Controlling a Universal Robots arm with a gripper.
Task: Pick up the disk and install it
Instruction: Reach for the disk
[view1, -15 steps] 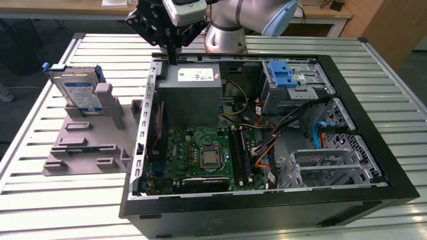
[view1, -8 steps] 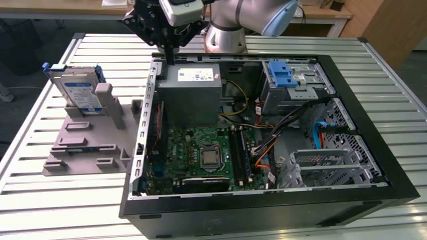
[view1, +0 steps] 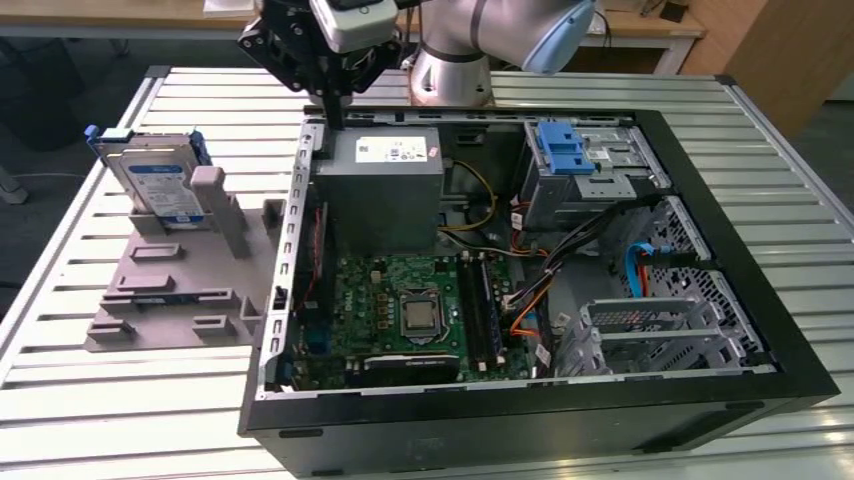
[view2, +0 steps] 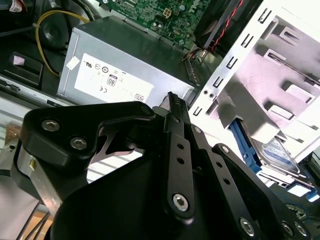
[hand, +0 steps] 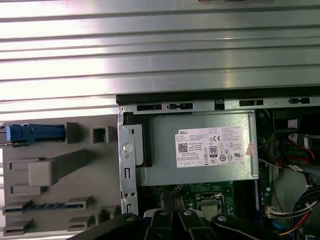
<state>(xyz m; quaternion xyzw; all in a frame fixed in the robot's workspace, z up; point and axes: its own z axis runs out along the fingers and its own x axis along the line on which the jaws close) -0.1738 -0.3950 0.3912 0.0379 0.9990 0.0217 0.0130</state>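
Note:
The disk (view1: 158, 180), a silver drive with a white-and-blue label in a blue carrier, stands on edge in a grey fixture (view1: 174, 270) at the exterior view's left, beside the open computer case. The second wrist view shows the disk (view2: 277, 150) wedged in the fixture. In the first wrist view its blue carrier edge (hand: 35, 133) is seen end-on. My gripper (view1: 328, 110) hangs above the case's back left corner, apart from the disk. Its fingers (view2: 173, 107) are shut together with nothing between them.
The open black computer case (view1: 747, 330) lies on a slatted metal table (view1: 80, 400). Inside are a grey power supply (view1: 387, 185), a green motherboard (view1: 400, 310), loose cables (view1: 601, 240) and a drive bay with a blue clip (view1: 567, 150). The arm's base (view1: 454, 70) stands behind the case.

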